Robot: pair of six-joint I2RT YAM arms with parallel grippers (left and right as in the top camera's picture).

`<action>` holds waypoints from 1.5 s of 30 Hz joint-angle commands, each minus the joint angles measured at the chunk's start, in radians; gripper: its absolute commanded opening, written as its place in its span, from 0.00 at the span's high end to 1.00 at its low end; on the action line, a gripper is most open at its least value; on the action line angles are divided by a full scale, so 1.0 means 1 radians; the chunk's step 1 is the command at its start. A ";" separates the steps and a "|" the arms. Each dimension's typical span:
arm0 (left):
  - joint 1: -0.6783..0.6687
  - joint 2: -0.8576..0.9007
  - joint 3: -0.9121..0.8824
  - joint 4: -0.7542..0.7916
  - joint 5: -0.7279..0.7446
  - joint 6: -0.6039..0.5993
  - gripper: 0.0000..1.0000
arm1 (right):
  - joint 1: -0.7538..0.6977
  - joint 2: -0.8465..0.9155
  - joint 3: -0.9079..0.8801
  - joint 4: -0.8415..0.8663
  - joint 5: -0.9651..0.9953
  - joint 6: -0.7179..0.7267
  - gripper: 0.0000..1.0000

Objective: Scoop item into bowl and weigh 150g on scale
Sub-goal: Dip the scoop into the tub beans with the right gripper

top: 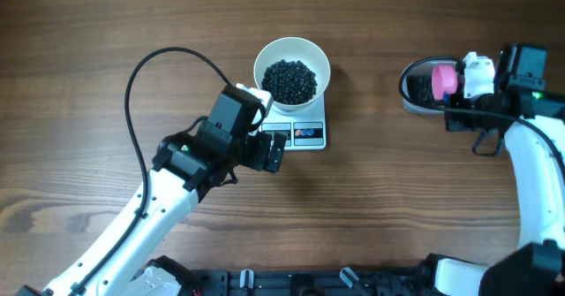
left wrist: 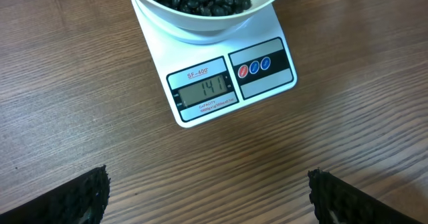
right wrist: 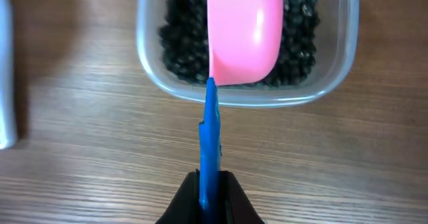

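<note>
Nearest the right wrist camera, the right gripper (right wrist: 208,196) has its jaws pressed together on the blue handle (right wrist: 209,137) of a pink scoop (right wrist: 244,30). The scoop's cup hangs over a clear tub (right wrist: 301,93) that holds the stock of beads (right wrist: 304,40). Whether the cup is loaded cannot be told.

On the other side, the left gripper (left wrist: 210,197) hovers with jaws spread wide and nothing between them, just in front of the scale (left wrist: 221,57). Its display (left wrist: 202,90) reads 141. Beyond the display, the white bowl (left wrist: 200,25) sits on the platform with a dark heap of beads inside.

The step in hand appears to be a top-up. Only a small amount is wanted, so a partly filled cup, carried level and tipped gradually over the bowl's middle while the reading is watched, would suit best. A full scoop would likely overshoot.

The wooden table (left wrist: 67,83) between tub and bowl lies bare, so the path looks open. The left arm and its looping black cable (top: 129,88) stand on the far side of the scale from that path. The main risks are the scoop striking the bowl's rim or pressing on the platform.
</note>
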 commanded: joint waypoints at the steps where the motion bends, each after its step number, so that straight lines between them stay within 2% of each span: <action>1: 0.008 0.000 -0.012 0.003 0.008 0.013 0.00 | -0.002 0.043 0.004 0.013 0.071 -0.016 0.96; 6: 0.008 0.000 -0.012 0.003 0.008 0.013 0.00 | -0.002 0.048 0.004 0.105 0.114 0.032 0.96; 12: 0.008 0.000 -0.012 0.003 0.008 0.013 0.00 | -0.002 0.084 0.004 0.063 0.114 0.033 0.96; 19: 0.008 0.000 -0.012 0.002 0.008 0.013 0.00 | -0.002 0.185 0.003 0.124 0.146 0.035 0.96; 25: 0.008 0.000 -0.012 0.003 0.008 0.013 0.00 | -0.002 0.208 0.003 0.135 -0.069 0.032 0.96; 45: 0.008 0.000 -0.012 0.003 0.008 0.013 0.00 | -0.002 0.208 0.003 0.032 -0.211 -0.128 0.96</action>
